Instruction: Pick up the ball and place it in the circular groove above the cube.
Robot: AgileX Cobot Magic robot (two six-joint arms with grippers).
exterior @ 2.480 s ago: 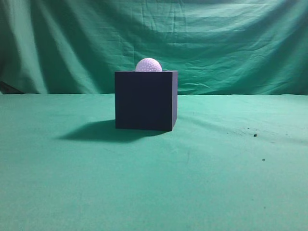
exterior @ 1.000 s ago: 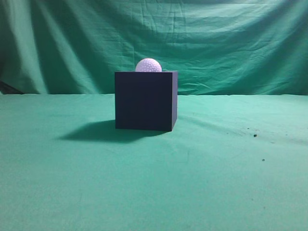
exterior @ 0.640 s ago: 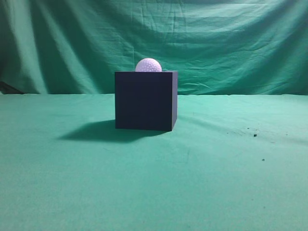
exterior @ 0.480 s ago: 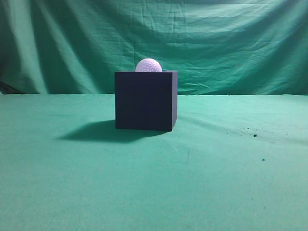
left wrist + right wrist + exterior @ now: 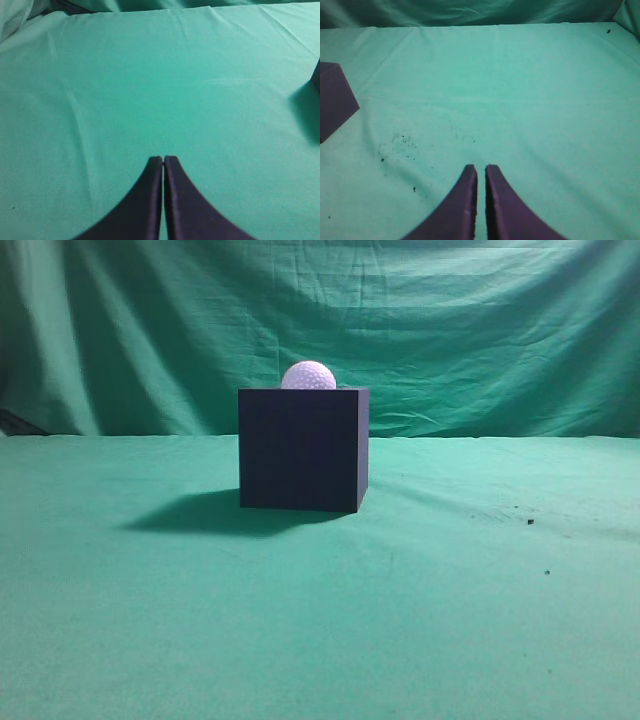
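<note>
I can read no text, label, brand, number or sign on anything in my three camera views

1. Ball (image 5: 308, 376): lower part hidden behind the cube's (image 5: 302, 449) top edge; groove not visible.
2. Cube cut by frame edge in both wrist views.
3. Worktop (image 5: 320, 620) specks near right edge: too small to identify.

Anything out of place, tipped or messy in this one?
Nothing serious. The ball sits on top of the cube, which stands square on the cloth. The only oddity is a few dark specks on the cloth to the cube's right. Both grippers are shut and empty.
</note>
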